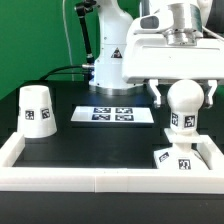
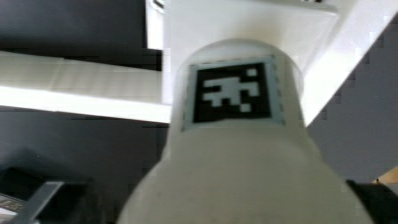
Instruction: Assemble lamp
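The claw (image 1: 183,95) hangs open over the far right side of the black bench (image 1: 95,142). One finger is on each side of the round top of the bulb (image 1: 182,110). In the exterior view there is a thin dark gap between each finger and the ball, so the claw does not look like it is squeezing the bulb. The bulb stands up straight, right between the fingers, and its ball is level with the fingertips. A small black-and-white tag (image 1: 182,121) is on the bulb's stem, just under the claw. In the wrist view the bulb is very near and takes up most of the picture, with its tag facing the camera. The low square base (image 1: 176,157) lies right under the claw and the bulb. The bulb is touching the base. The shade (image 1: 37,110) stands far from the claw, on the other side of the bench, with its wide end down. The marker board (image 1: 112,113) lies flat between the shade and the claw.
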You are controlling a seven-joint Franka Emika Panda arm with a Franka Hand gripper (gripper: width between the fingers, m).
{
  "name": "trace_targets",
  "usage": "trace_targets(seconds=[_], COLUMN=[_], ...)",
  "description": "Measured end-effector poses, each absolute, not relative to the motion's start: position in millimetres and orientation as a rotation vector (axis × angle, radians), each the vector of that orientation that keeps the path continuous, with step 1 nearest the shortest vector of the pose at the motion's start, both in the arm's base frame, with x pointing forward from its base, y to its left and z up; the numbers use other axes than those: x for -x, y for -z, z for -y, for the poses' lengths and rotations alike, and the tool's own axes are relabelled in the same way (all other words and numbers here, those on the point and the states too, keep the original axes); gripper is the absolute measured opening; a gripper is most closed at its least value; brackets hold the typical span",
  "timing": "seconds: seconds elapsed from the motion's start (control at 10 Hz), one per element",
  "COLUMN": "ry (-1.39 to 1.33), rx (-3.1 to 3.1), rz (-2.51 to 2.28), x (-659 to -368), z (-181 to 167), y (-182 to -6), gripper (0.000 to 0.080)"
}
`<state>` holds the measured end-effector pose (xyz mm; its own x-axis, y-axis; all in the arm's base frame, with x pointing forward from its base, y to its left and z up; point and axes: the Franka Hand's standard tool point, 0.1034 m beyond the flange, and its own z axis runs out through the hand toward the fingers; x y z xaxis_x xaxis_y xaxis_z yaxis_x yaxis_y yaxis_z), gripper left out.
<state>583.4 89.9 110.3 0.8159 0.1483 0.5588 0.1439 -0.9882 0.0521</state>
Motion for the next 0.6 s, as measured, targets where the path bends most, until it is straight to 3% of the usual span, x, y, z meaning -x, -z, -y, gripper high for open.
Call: trace_targets(seconds=[0.3,0.6], ry=[-0.898,-0.869], rx=[-2.998,-3.02], rz=[-0.241,-0.242], x=[-582.7,-583.3], z=[-90.9,-93.3], y=[-112.5,-125.8], gripper=[0.0698,0.0698])
